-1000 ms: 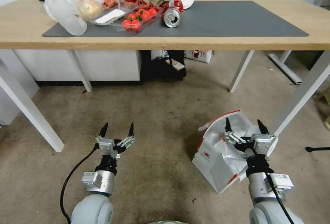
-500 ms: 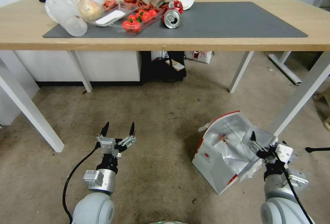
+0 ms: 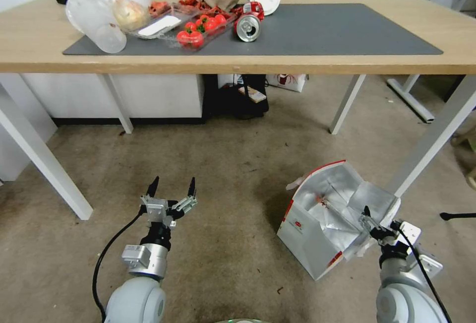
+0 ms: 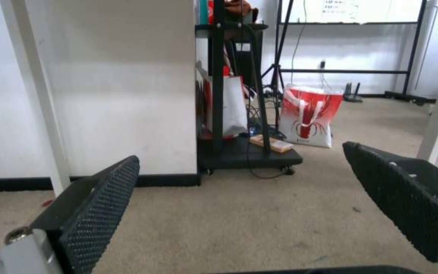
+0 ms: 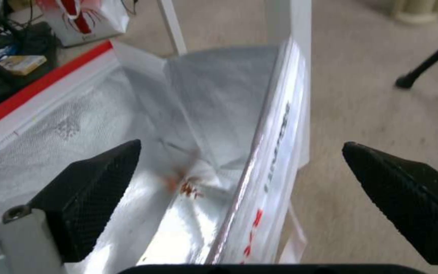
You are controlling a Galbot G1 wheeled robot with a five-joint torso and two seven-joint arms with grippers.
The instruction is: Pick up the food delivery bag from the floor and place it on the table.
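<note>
Your right tool (image 3: 379, 224), spread wide astride the bag (image 3: 317, 233) wall, could crush the thin foil rim if you clamp carelessly.

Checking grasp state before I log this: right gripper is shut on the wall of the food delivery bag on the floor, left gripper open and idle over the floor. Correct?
Not quite. The right gripper is open, not shut: the right wrist view shows its jaws spread either side of the food delivery bag wall. The rest holds: the bag is on the floor, and the left gripper is open and idle over the floor.
</note>
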